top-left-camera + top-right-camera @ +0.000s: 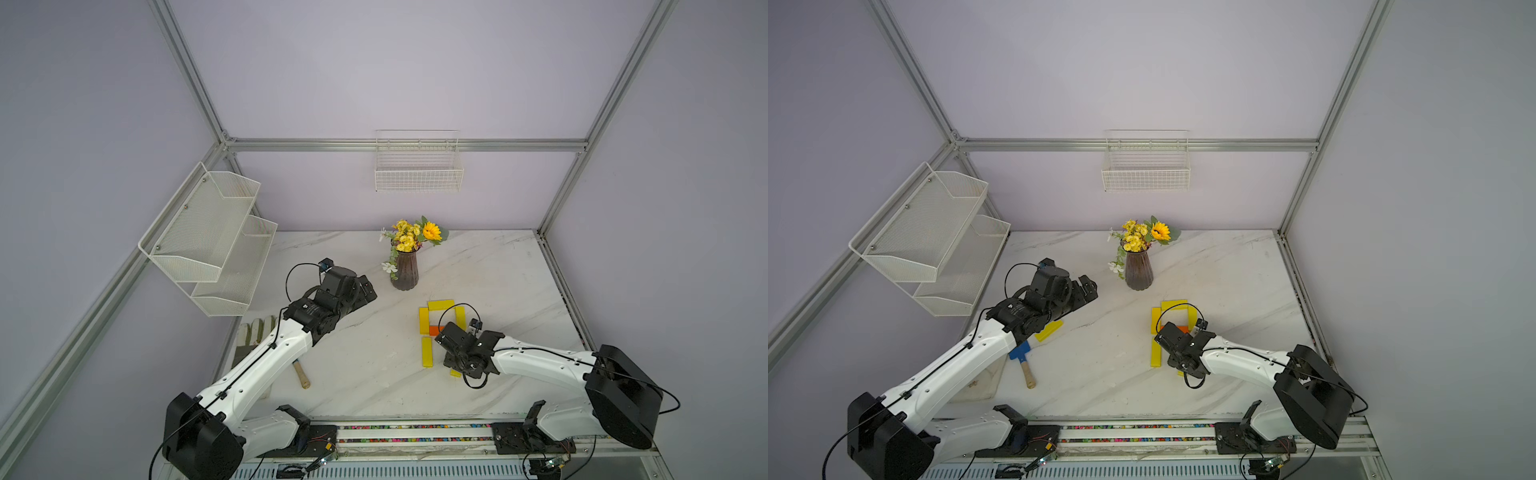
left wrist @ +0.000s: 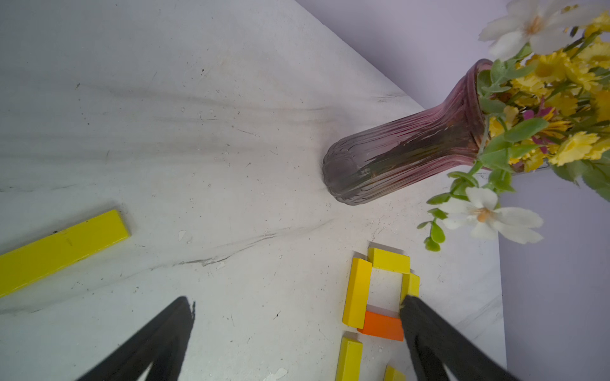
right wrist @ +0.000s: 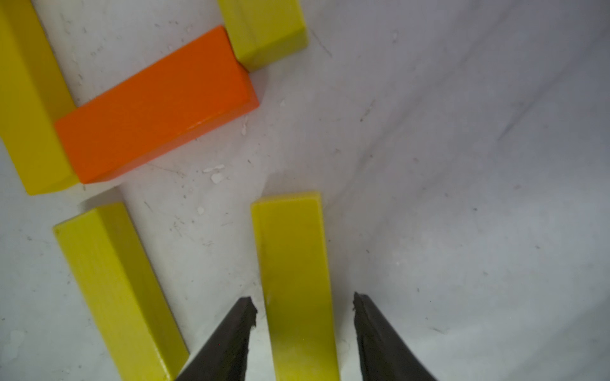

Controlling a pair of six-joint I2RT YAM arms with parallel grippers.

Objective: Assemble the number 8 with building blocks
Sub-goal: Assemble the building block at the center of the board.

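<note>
Right jaws apart, astride a yellow bar (image 3: 293,264)

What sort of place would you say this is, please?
Probably a robot test cell dressed as a home counter: an aluminium frame around plain lilac walls, a marble-pattern tabletop and a vase of flowers.

Lilac walls (image 1: 395,62), aluminium frame (image 1: 311,145); wire basket (image 1: 419,174) upper centre, mesh shelf (image 1: 208,237) left (two tiers); marble-look tabletop (image 1: 498,270) below. Even light.
</note>
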